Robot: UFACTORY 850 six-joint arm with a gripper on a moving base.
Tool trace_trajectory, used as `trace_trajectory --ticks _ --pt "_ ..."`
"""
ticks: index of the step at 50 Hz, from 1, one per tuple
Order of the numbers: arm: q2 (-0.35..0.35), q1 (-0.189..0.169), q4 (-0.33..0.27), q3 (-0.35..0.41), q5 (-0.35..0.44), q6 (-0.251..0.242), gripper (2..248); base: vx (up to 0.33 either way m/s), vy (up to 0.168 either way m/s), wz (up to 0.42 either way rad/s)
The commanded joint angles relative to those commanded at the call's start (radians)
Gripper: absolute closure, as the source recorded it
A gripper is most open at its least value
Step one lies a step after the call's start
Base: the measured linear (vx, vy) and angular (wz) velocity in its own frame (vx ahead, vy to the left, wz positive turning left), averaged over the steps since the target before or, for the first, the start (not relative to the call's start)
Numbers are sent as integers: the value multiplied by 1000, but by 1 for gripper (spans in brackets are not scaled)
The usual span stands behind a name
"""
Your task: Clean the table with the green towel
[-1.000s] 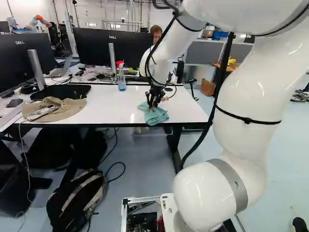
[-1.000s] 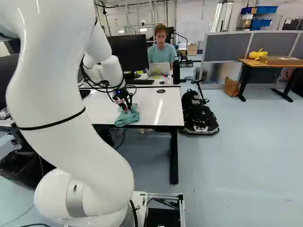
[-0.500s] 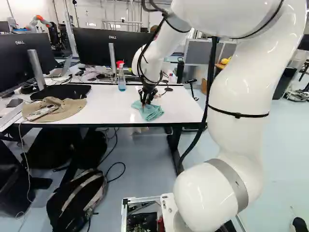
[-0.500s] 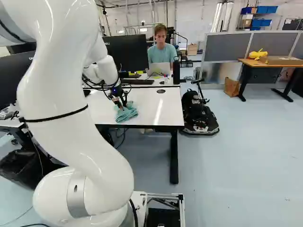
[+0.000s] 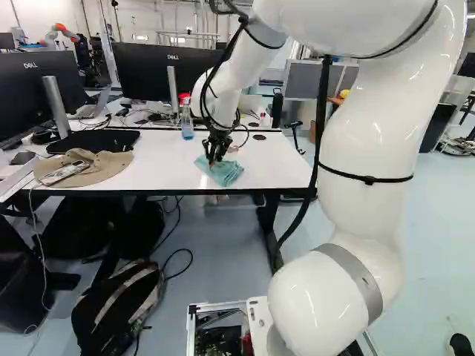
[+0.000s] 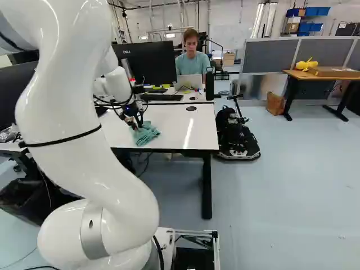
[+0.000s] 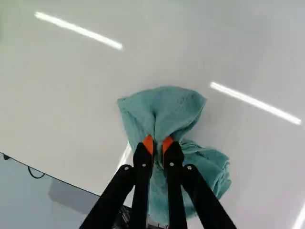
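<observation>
My gripper (image 5: 214, 154) is low over the white table (image 5: 167, 167), pointing down at the green towel (image 5: 223, 172) near the table's front edge. In the wrist view the gripper (image 7: 158, 144) is shut on a bunched fold of the green towel (image 7: 167, 107), with an orange pad on each side of it. The rest of the cloth lies crumpled on the tabletop ahead of, under and beside the fingers. The right base view also shows the towel (image 6: 146, 134) below the gripper.
On the table stand a spray bottle (image 5: 186, 120) and, farther left, a tan hat (image 5: 93, 167) with a phone on it beside a black mat (image 5: 93, 141). Monitors (image 5: 159, 78) stand behind. A backpack (image 5: 122, 304) lies on the floor. Another robot (image 5: 59, 31) is far back.
The arm has swung left in both base views, carrying the towel leftward along the tabletop. The gripper has stayed low and on the cloth. The base has not moved.
</observation>
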Motion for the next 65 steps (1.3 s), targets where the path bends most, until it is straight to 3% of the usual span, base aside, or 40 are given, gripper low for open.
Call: trace_trajectory --ticks 21,31,46,65 --pt "95 24 0 67 0 0 208 0 0 0" --pt "135 55 0 80 0 0 208 0 0 0" --pt "134 110 0 79 0 0 208 0 0 0" --pt "143 154 0 89 0 0 208 0 0 0"
